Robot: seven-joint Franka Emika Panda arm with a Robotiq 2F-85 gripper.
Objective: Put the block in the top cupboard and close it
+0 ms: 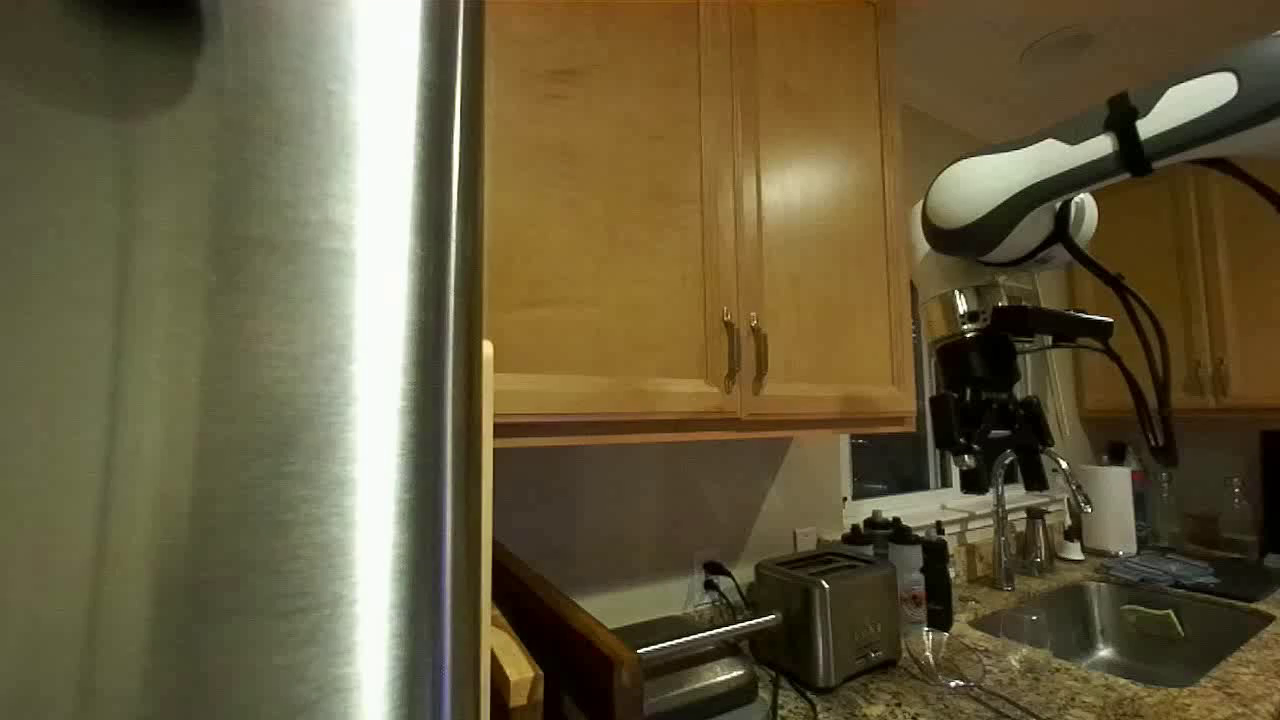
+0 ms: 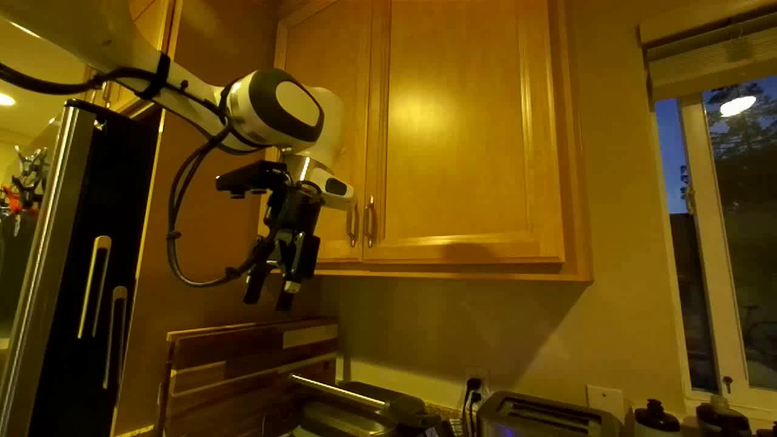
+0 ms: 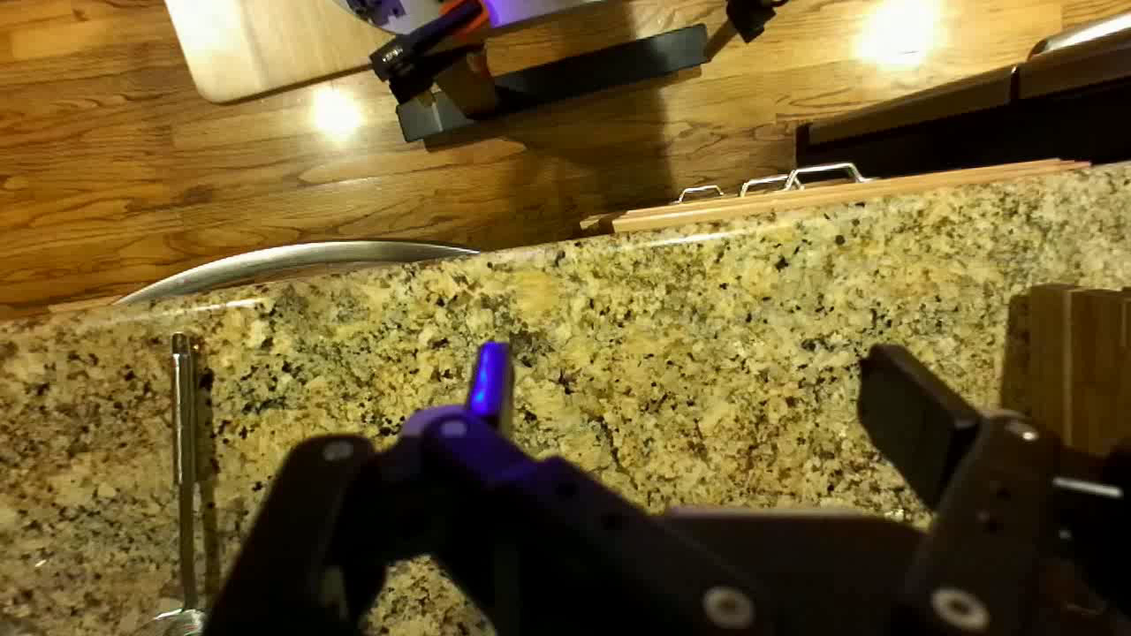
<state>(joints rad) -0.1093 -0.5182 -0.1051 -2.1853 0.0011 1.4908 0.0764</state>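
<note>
The top cupboard (image 1: 600, 220) is honey-coloured wood, and both its doors are shut in both exterior views, where it also shows (image 2: 455, 133). Its two slim bar handles (image 1: 743, 350) sit side by side at the lower inner door edges. My gripper (image 1: 1003, 478) points down, apart from the cupboard, with its fingertips below the cupboard's lower edge. In an exterior view the gripper (image 2: 268, 297) appears at the cupboard's lower left. In the wrist view its fingers (image 3: 694, 389) are wide apart with only granite seen between them. The block is hidden or out of view.
A brushed-steel fridge (image 1: 230, 400) fills one side. On the granite counter (image 3: 636, 291) are a toaster (image 1: 825, 620), several bottles, and wooden boards (image 2: 243, 370) leaning near a metal-handled appliance (image 2: 340, 391). A sink (image 1: 1130, 650) with a tall faucet (image 1: 1003, 530) lies beyond the toaster.
</note>
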